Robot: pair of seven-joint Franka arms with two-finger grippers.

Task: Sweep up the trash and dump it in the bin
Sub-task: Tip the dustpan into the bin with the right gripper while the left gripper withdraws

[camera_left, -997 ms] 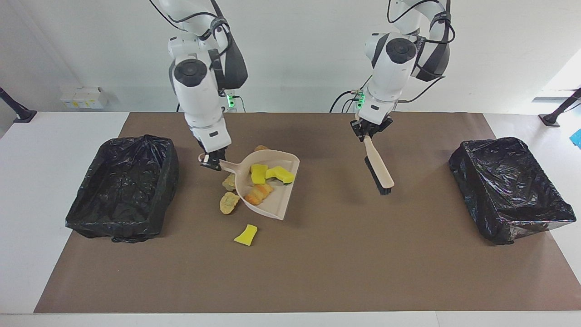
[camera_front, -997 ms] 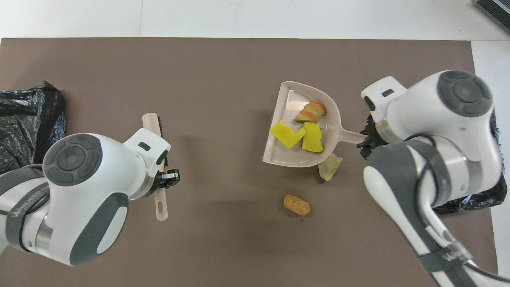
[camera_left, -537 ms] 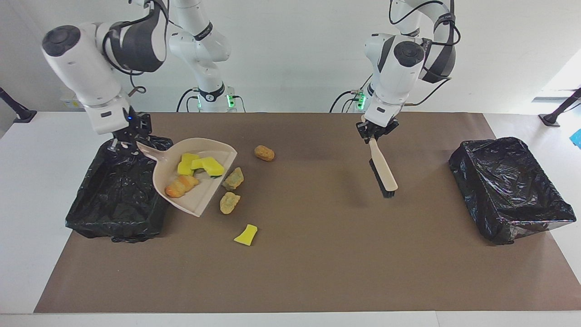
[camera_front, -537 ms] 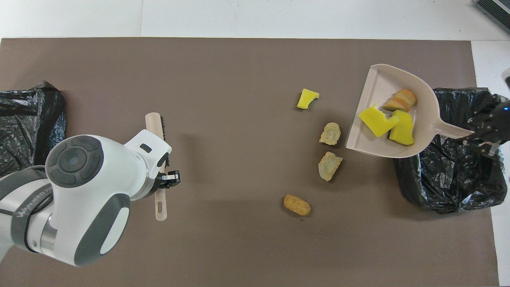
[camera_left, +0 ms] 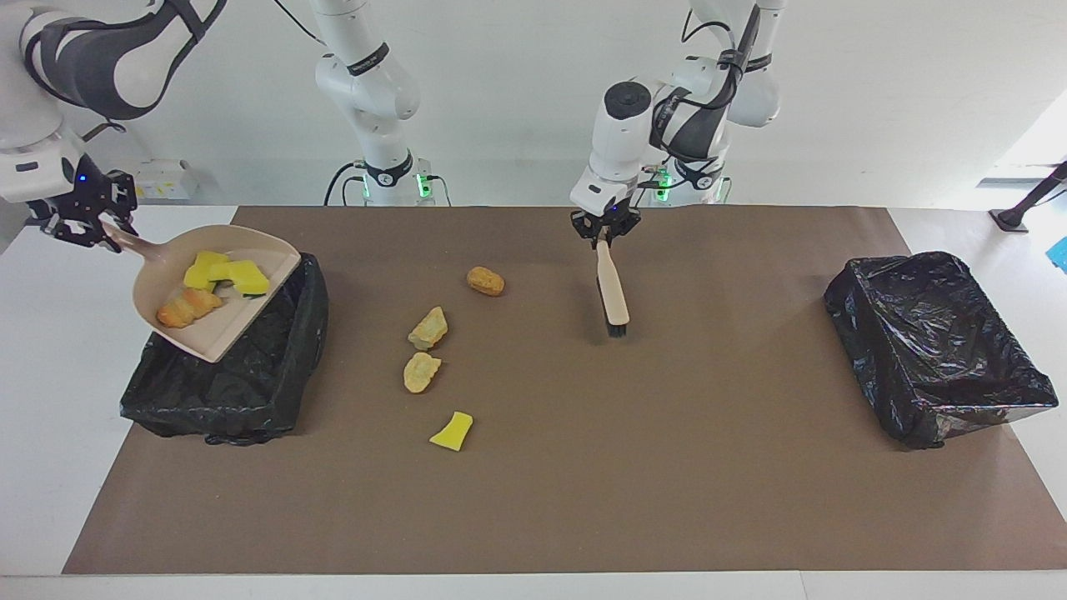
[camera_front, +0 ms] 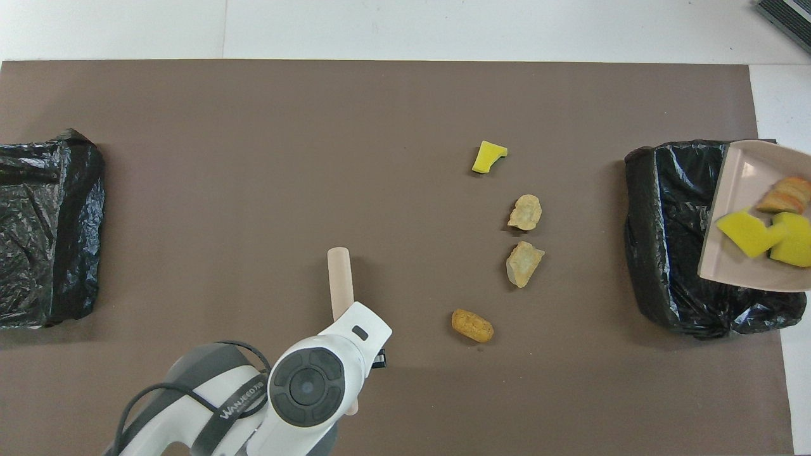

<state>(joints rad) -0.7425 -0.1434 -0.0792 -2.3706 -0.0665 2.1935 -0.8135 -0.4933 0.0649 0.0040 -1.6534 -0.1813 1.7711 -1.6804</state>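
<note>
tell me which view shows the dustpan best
The facing view: the whole dustpan shows, handle in the right gripper, over the black bin. The overhead view cuts it off at the frame edge, handle and gripper unseen.

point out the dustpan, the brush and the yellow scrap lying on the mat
dustpan (camera_left: pixel 208 337), facing view, bare pan floor near its open lip.
brush (camera_left: pixel 614 296), facing view, middle of its beige back.
yellow scrap (camera_left: pixel 452 432), facing view, centre of its top face.

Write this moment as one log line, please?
right gripper: holds loaded dustpan over bin | left gripper: holds brush | four scraps on mat
</note>
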